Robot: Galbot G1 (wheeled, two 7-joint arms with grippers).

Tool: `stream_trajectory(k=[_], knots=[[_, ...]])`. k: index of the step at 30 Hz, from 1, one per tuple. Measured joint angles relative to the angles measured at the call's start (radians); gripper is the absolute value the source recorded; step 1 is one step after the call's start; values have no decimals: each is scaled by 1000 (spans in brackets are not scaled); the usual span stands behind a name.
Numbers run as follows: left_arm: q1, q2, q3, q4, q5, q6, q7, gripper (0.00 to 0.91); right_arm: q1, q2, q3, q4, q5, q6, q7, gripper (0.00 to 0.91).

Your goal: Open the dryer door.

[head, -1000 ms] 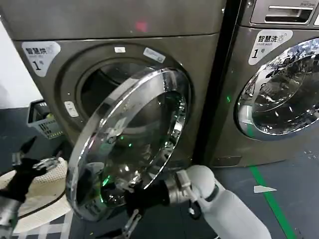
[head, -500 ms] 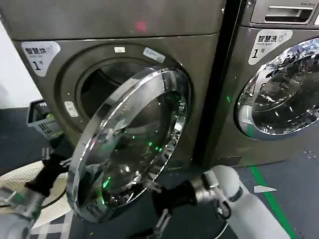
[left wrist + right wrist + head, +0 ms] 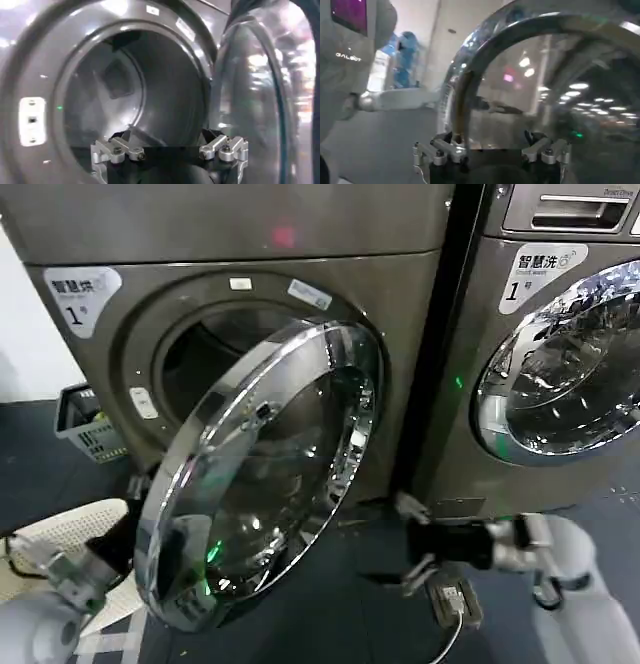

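Note:
The dryer door [image 3: 260, 474], a wide chrome ring around dark domed glass, stands swung partly out from the dryer's round drum opening [image 3: 205, 349], hinged on its right. My left gripper [image 3: 128, 529] sits low at the door's free left edge, partly hidden behind the ring. In the left wrist view this gripper [image 3: 167, 146] is open and empty, facing the drum opening [image 3: 125, 85], with the door [image 3: 250, 100] beside it. My right gripper [image 3: 408, 539] hangs open to the right of the door, clear of it. In the right wrist view it [image 3: 490, 142] faces the door's chrome ring [image 3: 465, 85].
A neighbouring machine with its own shut chrome door [image 3: 570, 374] stands on the right. A grey basket [image 3: 85, 424] and a white woven basket [image 3: 60, 534] lie on the floor at the left. A small device with a cable [image 3: 455, 602] lies under my right arm.
My right gripper has drawn back to the right from under the door's lower rim. My left arm has moved in to the door's lower left edge. The door stands about as before.

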Motion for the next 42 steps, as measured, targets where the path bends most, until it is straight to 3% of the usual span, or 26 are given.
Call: stream_trajectory(k=[12,25,28,32,36,42], knots=[[-9,55,121,-19,-1,7,31,907,-91,91,308,27,56,12,171,907],[-95,134,343,-51,-69,-24,35,907,-187,103,584,82,215,42,677,907],[-139,153,419,-35,-67,-27,28,907,-216,103,643,101,215,45,816,907],[-199,158,509,-12,-69,-28,22,907,-259,105,719,104,133,38,945,907],[-254,156,600,14,-62,-32,19,907,-294,95,788,101,80,-23,1081,907],[-349,131,725,57,-70,-28,5,907,-305,57,895,55,103,-70,1254,907]])
